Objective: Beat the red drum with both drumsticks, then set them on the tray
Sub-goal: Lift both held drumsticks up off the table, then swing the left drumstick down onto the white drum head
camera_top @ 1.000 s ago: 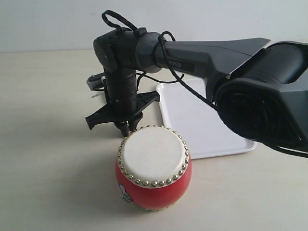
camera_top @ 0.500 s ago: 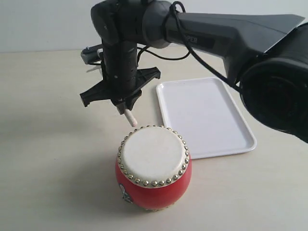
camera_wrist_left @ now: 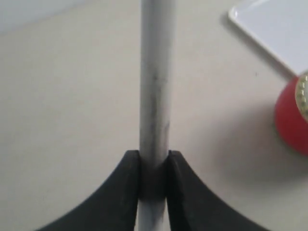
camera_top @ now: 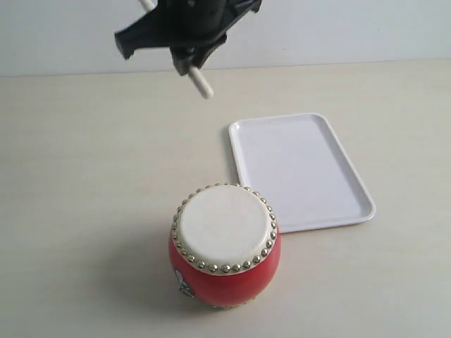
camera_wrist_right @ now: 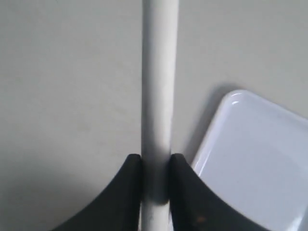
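Left pincer (camera_wrist_left: 154,161) clamped on drumstick (camera_wrist_left: 155,72), right pincer (camera_wrist_right: 155,162) clamped on second drumstick (camera_wrist_right: 160,57), red drum (camera_top: 224,243) well apart

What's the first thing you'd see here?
The red drum with its cream top sits up front in the middle. Behind it on the right lies the white tray. Up top, black fingers pinch a pale drumstick in the air.

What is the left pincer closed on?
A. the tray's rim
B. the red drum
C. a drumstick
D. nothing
C: in the left wrist view, the left pincer clamps a pale drumstick, and the red drum sits apart from it.
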You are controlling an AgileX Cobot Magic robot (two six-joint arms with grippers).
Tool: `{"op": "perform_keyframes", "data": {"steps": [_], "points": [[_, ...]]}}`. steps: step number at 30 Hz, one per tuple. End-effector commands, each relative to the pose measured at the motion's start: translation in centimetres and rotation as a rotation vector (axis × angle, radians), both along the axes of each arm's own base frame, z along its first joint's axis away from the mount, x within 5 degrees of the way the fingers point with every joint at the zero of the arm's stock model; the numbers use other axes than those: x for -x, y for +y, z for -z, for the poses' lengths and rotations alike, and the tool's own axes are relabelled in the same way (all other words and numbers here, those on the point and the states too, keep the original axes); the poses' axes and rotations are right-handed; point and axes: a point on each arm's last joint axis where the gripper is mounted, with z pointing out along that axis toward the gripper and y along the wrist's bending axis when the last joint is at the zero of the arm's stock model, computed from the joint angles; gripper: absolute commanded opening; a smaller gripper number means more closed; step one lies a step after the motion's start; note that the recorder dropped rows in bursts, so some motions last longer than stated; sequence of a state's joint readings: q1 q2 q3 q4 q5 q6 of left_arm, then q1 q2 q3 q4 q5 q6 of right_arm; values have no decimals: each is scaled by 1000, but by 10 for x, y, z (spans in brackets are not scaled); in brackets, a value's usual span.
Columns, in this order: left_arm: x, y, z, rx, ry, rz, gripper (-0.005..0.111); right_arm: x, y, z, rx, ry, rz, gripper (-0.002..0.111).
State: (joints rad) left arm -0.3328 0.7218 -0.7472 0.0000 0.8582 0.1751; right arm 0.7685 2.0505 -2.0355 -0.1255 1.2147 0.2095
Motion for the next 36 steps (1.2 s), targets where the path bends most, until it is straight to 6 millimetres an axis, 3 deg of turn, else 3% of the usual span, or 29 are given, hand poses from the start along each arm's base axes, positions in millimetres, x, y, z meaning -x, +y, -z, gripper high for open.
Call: {"op": "perform_keyframes", "data": {"steps": [1,5,6,7,8,9,10,11,14,17,20,24,27,33,36], "points": [[3,-5,6,-68,159,54,0,40,-50,-38,-9,-1,-18,0],[18,-5,9,-95,233,108,0,109,-108,-49,-23,48,-31,0],[21,-5,11,-95,237,119,0,123,-118,-49,-41,65,-43,0],[25,-7,17,-78,252,135,0,154,-141,-45,-64,88,-51,0],[26,-8,20,-69,265,141,0,167,-151,-41,-71,104,-52,0],[28,-11,28,-39,311,154,0,190,-167,-25,-86,161,-53,0],[28,-14,32,-24,335,163,0,199,-172,-16,-91,192,-52,0],[26,-21,42,-1,402,209,0,218,-187,10,-62,252,-55,0],[15,-28,54,-25,484,227,0,240,-207,40,-14,299,-72,0],[6,-30,60,-60,517,219,0,239,-202,48,9,341,-141,0],[-2,-37,71,-146,553,278,0,223,-188,70,119,442,-205,0],[1,-38,72,-274,513,316,0,219,-184,78,152,474,-260,0],[5,-35,67,-262,479,313,0,216,-181,72,138,451,-268,0],[7,-33,65,-252,457,313,0,203,-164,31,13,347,-279,0],[5,-34,65,-245,441,313,0,201,-162,33,18,354,-278,0]]}}
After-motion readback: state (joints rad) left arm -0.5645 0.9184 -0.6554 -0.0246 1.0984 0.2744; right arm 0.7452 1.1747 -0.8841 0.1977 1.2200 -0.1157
